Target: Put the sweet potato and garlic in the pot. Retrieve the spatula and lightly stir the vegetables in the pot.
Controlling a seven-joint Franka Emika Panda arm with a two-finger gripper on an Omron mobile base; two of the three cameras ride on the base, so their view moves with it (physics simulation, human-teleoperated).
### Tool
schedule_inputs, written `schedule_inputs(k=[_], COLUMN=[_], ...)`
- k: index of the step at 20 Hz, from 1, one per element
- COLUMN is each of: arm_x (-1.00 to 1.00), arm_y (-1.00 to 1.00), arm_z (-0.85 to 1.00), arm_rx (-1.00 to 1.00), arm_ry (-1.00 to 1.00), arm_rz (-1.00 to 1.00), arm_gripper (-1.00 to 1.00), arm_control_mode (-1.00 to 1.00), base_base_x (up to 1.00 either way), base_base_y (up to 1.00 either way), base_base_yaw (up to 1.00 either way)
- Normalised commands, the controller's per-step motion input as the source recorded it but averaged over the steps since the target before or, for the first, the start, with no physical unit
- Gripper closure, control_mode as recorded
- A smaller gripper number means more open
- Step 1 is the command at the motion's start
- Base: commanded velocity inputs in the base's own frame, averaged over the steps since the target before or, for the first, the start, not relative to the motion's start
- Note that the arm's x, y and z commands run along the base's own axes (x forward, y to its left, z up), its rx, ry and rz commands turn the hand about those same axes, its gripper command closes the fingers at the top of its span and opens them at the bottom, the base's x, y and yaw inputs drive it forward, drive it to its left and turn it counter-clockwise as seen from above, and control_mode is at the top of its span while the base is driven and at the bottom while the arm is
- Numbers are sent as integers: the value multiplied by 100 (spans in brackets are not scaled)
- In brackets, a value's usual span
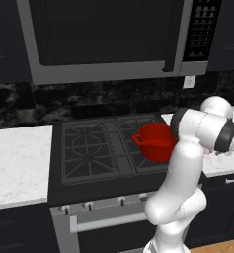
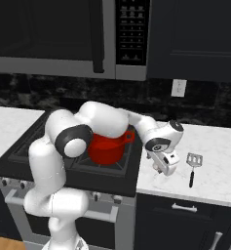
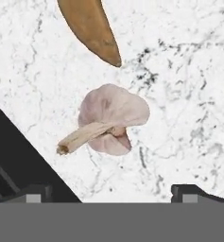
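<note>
The gripper [image 3: 111, 191] is held with jaws wide apart above the garlic [image 3: 111, 120] on the marble counter [image 3: 189, 71] beside the sweet potato [image 3: 92, 28] — the round bulb could be pushed aside if the fingers are closed off-centre.

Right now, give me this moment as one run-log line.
phase: reaching for garlic | gripper: open above garlic, holding nothing | sweet potato: on counter beside garlic | pot: on stove | spatula: on counter, untouched

Arm bent low, claw [image 2: 162, 172] open, pointing down
</note>
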Motion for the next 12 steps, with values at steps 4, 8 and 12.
schedule_inputs(k=[4, 8, 12], arm_x=[33, 19, 20], arm_y=[-4, 0, 0], arm_z=[-32, -26, -35], arm_rx=[0, 0, -1], arm_ry=[0, 0, 0], arm_rz=[0, 0, 0], arm_gripper=[-100, -100, -100], arm_control_mode=[-100, -100, -100], base_base_x=[0, 0, 0], base_base_y=[0, 0, 0], base_base_yaw=[0, 0, 0])
